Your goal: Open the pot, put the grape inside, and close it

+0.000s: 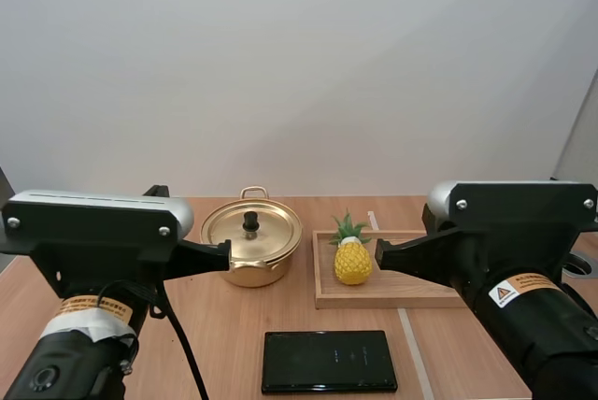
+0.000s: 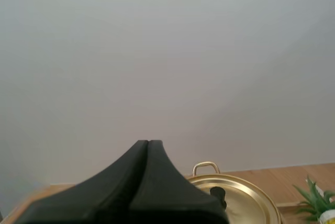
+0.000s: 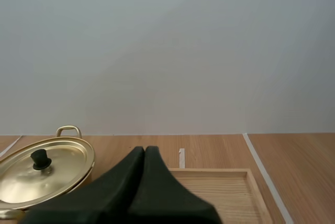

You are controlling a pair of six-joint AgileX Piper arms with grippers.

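**Both tools shut and empty, pot lidded, no grape: a pineapple on the tray**

- Left tool [image 1: 226, 250]: fingers pressed together into one dark wedge, pinching nothing. It hangs above the bench [image 1: 224, 349] with its tip well left of the pot in the high view. Left wrist view agrees: the wedge [image 2: 148, 142] is closed, with the pot past it.
- Pot [image 1: 252, 252]: gold, standing on the bench left of centre. The lid [image 1: 252, 231] is on and sits flat, black knob [image 1: 250, 221] upright, loop handle at the far rim. Neither tool touches it. It also shows in the left wrist view [image 2: 243, 199] and the right wrist view [image 3: 44, 171].
- Flat black slab [image 1: 328, 361]: lies on the bench at the near edge, between the two arms, well apart from the pot.
- Wooden tray [image 1: 388, 299]: just right of the pot, a narrow gap between them.
- Pineapple [image 1: 353, 261]: yellow with green leaves, standing upright at the tray's left end. This is the only fruit I can see.
- Right tool [image 1: 378, 250]: fingers also pressed together, empty, tip well right of the pineapple and above the tray. Right wrist view: closed wedge [image 3: 145, 149] over the tray [image 3: 220, 190].
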